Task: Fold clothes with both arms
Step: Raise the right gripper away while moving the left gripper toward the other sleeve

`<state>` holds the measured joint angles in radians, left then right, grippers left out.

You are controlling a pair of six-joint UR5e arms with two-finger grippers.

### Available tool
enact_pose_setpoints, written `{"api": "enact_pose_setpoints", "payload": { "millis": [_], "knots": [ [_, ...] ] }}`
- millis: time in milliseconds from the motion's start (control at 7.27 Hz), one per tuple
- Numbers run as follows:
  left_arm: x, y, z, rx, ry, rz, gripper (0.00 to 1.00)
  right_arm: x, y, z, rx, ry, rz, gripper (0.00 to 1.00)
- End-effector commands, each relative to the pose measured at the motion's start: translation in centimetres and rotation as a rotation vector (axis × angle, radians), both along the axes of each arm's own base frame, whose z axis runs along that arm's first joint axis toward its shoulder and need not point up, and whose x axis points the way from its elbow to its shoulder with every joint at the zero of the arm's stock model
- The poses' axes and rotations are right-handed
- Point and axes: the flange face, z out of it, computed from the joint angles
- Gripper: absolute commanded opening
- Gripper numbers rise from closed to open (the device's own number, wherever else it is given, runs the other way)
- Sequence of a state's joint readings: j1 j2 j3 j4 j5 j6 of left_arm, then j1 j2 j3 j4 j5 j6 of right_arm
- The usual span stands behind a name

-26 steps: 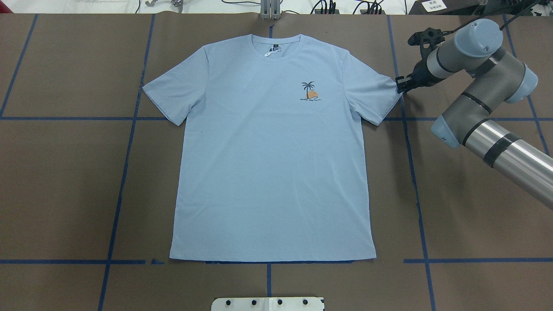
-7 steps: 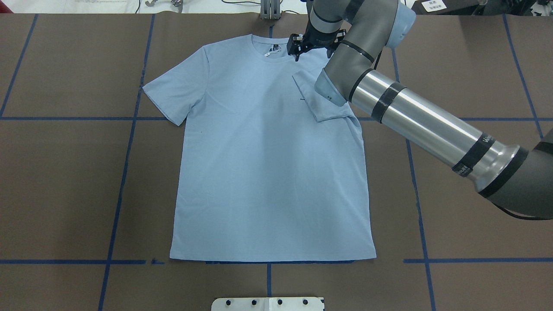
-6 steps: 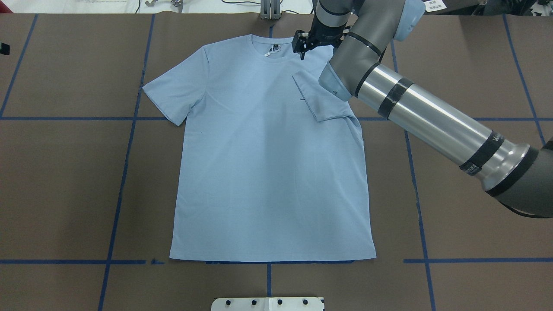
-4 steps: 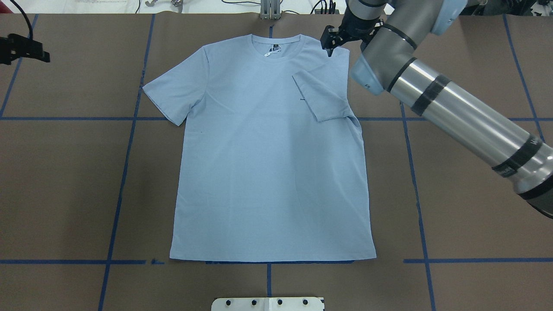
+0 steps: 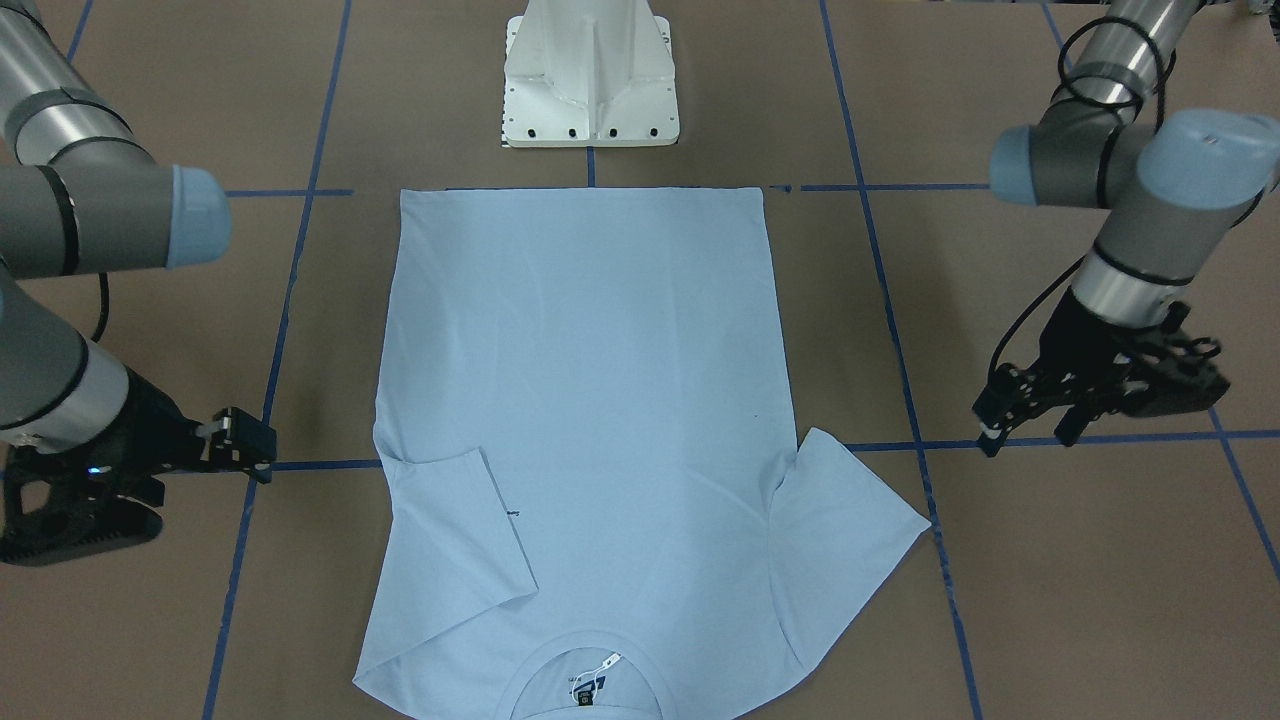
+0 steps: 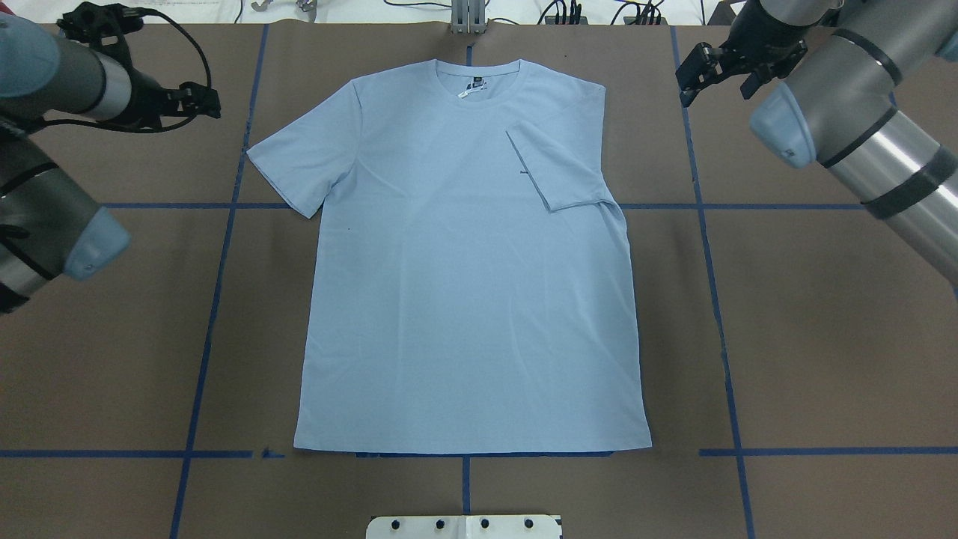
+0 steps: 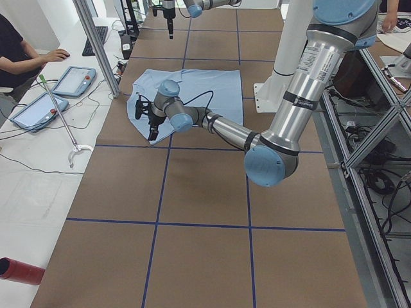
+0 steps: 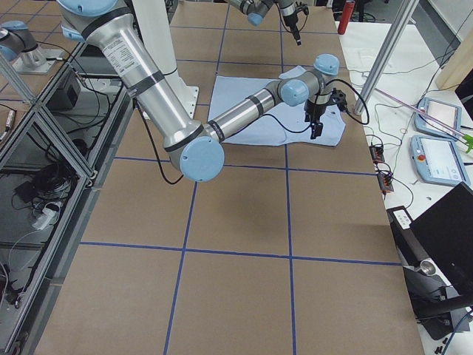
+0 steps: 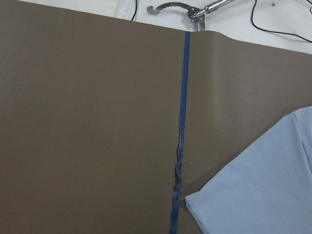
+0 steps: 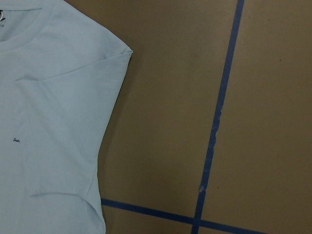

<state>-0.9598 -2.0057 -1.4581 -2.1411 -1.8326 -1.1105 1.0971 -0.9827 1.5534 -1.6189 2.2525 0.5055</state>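
Note:
The light blue T-shirt (image 6: 464, 299) lies flat on the brown table, collar at the far edge. Its right sleeve (image 6: 557, 168) is folded inward over the chest and covers the print. The other sleeve (image 6: 299, 161) lies spread out. My right gripper (image 6: 707, 75) hovers open over bare table beyond the shirt's right shoulder, holding nothing; it also shows as the right gripper (image 5: 255, 445). My left gripper (image 6: 215, 103) is open just outside the spread sleeve, seen too as the left gripper (image 5: 1025, 435). The left wrist view shows only that sleeve's corner (image 9: 258, 190).
Blue tape lines (image 6: 217, 262) grid the table. The white pedestal base (image 5: 590, 80) stands at the near hem. A person (image 7: 19, 45) sits at tablets (image 7: 74, 80) beyond the far edge, by a metal post (image 7: 96, 45). A hook tool (image 9: 170, 8) lies there.
My right arm has pulled back from the collar to the right, off the shirt, leaving the sleeve folded. My left arm has come in from the left toward the spread sleeve.

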Motion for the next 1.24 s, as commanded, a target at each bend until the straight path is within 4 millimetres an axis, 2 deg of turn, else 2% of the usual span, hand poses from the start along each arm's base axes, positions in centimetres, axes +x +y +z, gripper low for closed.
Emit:
{"api": "enact_pose_setpoints", "payload": {
  "millis": [0,138,275,551,1101],
  "knots": [
    [4.3,-3.1,2.9,0.043,-0.02,-0.037,0.99,0.7,1.4,0.4,0.002,0.0,-0.006,1.0],
    [5.7,-2.6,4.1,0.052,-0.016,-0.021,0.98,0.2,1.4,0.5,-0.002,0.002,-0.008,1.0],
    [8.4,-1.0,4.5,0.048,-0.02,0.021,0.96,0.2,1.3,0.2,0.0,0.0,-0.006,1.0],
    [11.1,0.7,4.7,0.047,-0.023,0.062,0.94,0.0,1.4,-0.2,0.006,-0.003,-0.008,1.0],
    [10.4,-0.1,5.5,0.049,-0.059,0.029,0.85,-0.4,1.4,-0.4,0.006,-0.004,-0.011,1.0]
  ]
}}
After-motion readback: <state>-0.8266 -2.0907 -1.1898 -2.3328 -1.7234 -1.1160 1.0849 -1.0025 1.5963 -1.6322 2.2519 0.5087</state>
